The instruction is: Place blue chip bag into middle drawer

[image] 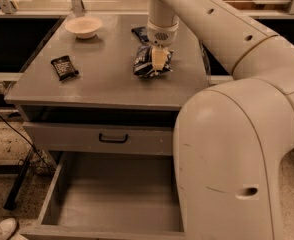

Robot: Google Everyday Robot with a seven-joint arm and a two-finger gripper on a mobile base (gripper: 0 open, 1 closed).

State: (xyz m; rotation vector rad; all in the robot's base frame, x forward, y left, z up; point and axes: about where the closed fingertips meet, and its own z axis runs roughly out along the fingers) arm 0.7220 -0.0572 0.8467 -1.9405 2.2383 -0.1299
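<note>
The arm, biggest by far, was a run of smooth, rounded cream shells, bulking at the cabinet's right front and reaching back over the cabinet's top. The cabinet was a squarish grey metal block with a flat, matte top. At the cabinet's foot the drawer stood pulled out, a wide, deep grey metal box with a plain flat floor and slanting side walls, nothing lying in it. Above the drawer, on the cabinet's face, sat a closed drawer front, a flat grey panel with a small black handle.

The bag, crinkly dark-blue foil with whitish patches, was on the cabinet's top, right of centre, bunched into an upright crumple. The gripper hung straight down from the wrist onto the bag, its pale fingers clenched on the foil.

A shallow, round, off-white bowl sat at the cabinet's back left. A flat black packet lay at the cabinet's left edge. A small dark-blue wrapper lay at the cabinet's back, half hidden by the wrist
</note>
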